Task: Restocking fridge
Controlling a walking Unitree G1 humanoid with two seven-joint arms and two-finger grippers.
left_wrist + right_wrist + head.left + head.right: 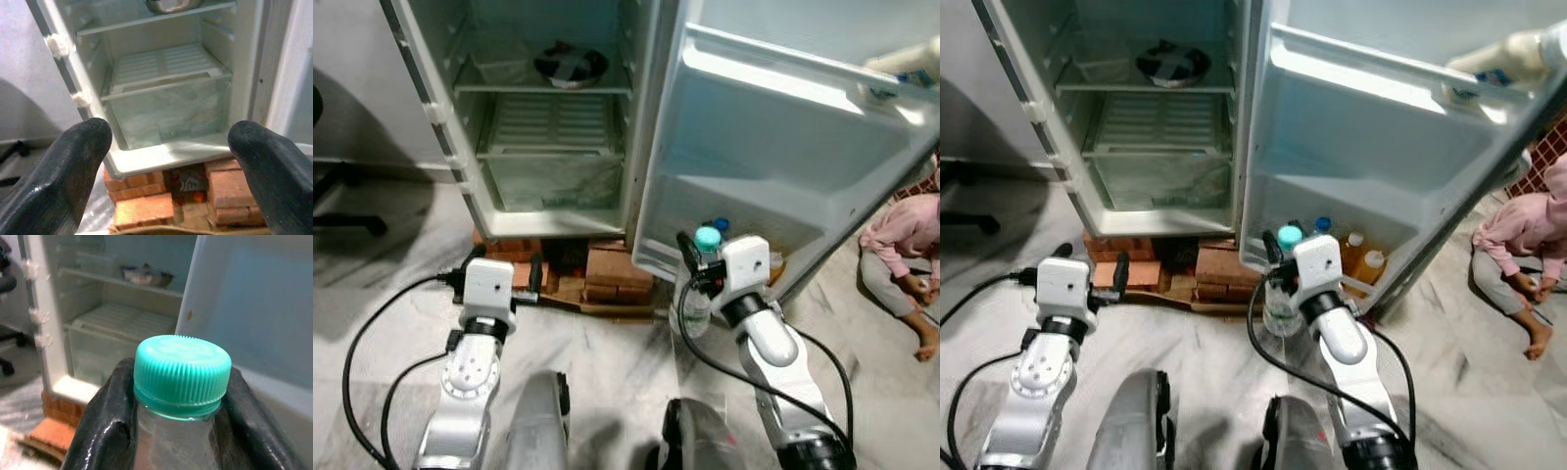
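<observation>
A clear bottle (695,308) with a teal cap (182,367) stands upright in my right gripper (697,257), whose black fingers (105,426) are shut on its neck just under the cap. It hangs low in front of the open fridge door's bottom shelf (1263,264), where a blue-capped bottle (1323,224) and two orange bottles (1353,251) stand. My left gripper (506,264) is open and empty, low before the open fridge compartment (548,117); its fingertips (73,166) frame the crisper drawer (166,115).
A dark bowl (570,64) sits on an upper fridge shelf. The fridge rests on red bricks (612,276). A white bottle (1508,54) lies in the door's top rack. A person (906,259) sits on the floor at right. A chair base (347,201) is at left.
</observation>
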